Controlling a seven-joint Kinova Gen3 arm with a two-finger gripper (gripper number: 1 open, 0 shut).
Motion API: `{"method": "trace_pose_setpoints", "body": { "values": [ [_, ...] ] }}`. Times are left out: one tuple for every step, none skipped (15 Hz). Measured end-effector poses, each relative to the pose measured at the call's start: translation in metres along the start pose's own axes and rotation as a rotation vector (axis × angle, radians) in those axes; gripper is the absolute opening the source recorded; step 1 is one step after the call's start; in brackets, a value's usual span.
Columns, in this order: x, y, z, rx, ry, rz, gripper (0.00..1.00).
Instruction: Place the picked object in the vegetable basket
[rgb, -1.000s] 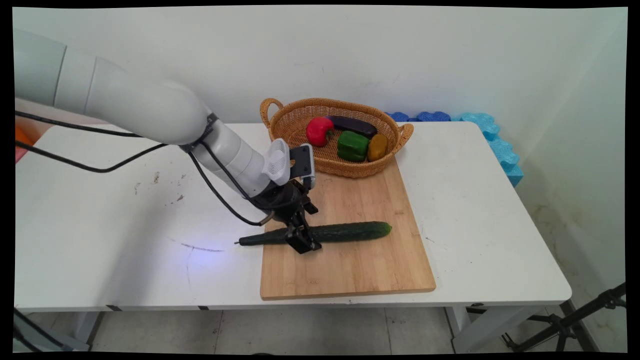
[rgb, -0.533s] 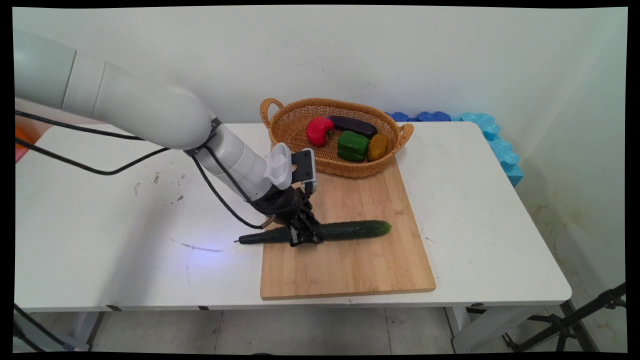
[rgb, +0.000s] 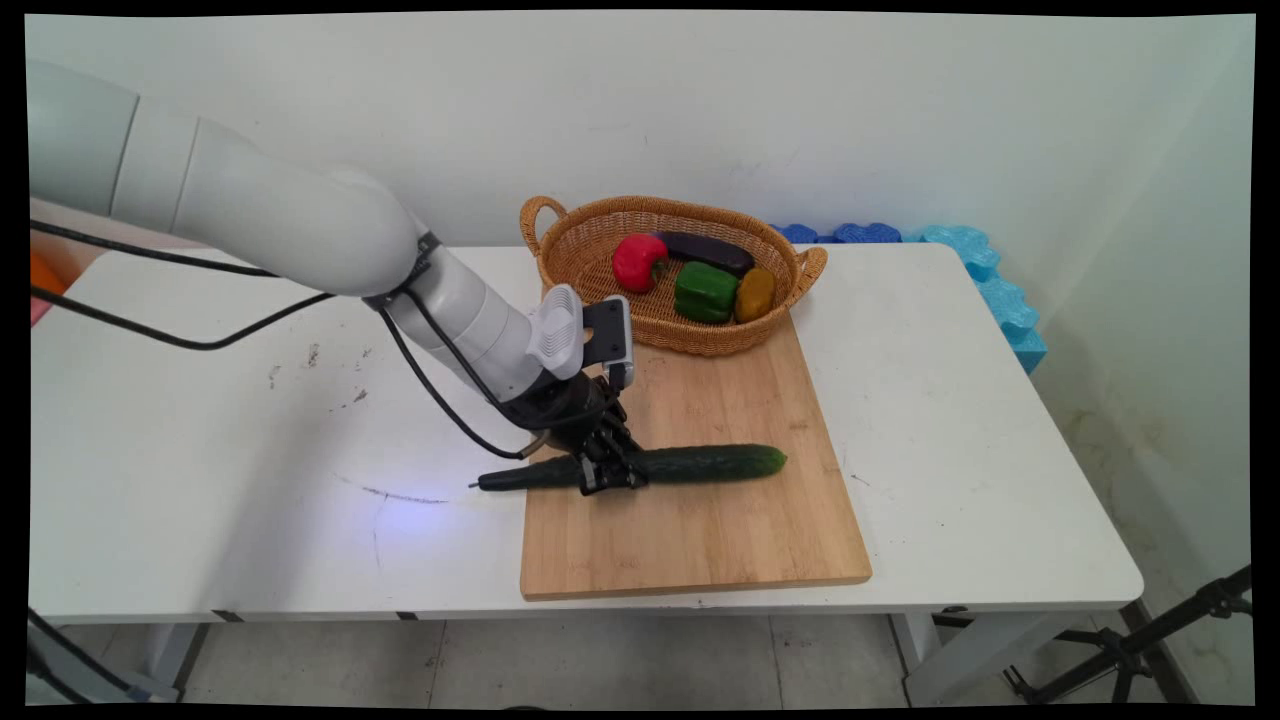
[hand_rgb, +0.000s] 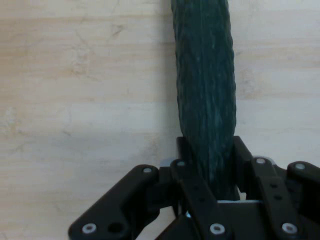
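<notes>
Gripper (rgb: 607, 473) clamped on the cucumber (rgb: 700, 464) over the bamboo cutting board (rgb: 700, 540).
Its 2 fingers pinch the cucumber left of its middle, so the long right end could sag or twist loose; the wicker basket (rgb: 600, 262) sits near.

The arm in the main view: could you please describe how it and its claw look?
The arm is built of thick, rounded white links, with black cables hanging alongside it. A ribbed white piece and a small black box sit at the wrist. The claw is black, its linkage jointed with small silver pins.
</notes>
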Motion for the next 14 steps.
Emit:
{"method": "trace_pose_setpoints", "body": {
  "values": [
    [0.002, -0.001, -0.003, 0.002, 0.005, 0.004, 0.0],
    [0.006, -0.002, -0.007, 0.003, 0.012, 0.009, 0.0],
    [0.009, -0.003, -0.011, 0.004, 0.019, 0.016, 0.0],
    [0.013, -0.004, -0.014, 0.006, 0.025, 0.023, 0.0],
    [0.017, -0.006, -0.019, 0.009, 0.033, 0.033, 0.0],
    [0.021, -0.009, -0.024, 0.011, 0.04, 0.044, 0.0],
    [0.025, -0.012, -0.028, 0.015, 0.046, 0.054, 0.0],
    [0.03, -0.015, -0.032, 0.019, 0.054, 0.068, 0.0],
    [0.035, -0.019, -0.037, 0.023, 0.061, 0.083, 0.0],
    [0.039, -0.022, -0.041, 0.027, 0.067, 0.096, 0.0],
    [0.044, -0.027, -0.045, 0.032, 0.074, 0.113, 0.0],
    [0.049, -0.033, -0.049, 0.038, 0.079, 0.131, 0.0],
    [0.053, -0.037, -0.053, 0.044, 0.084, 0.147, 0.0],
    [0.057, -0.043, -0.056, 0.051, 0.089, 0.163, 0.0]
  ]
}}
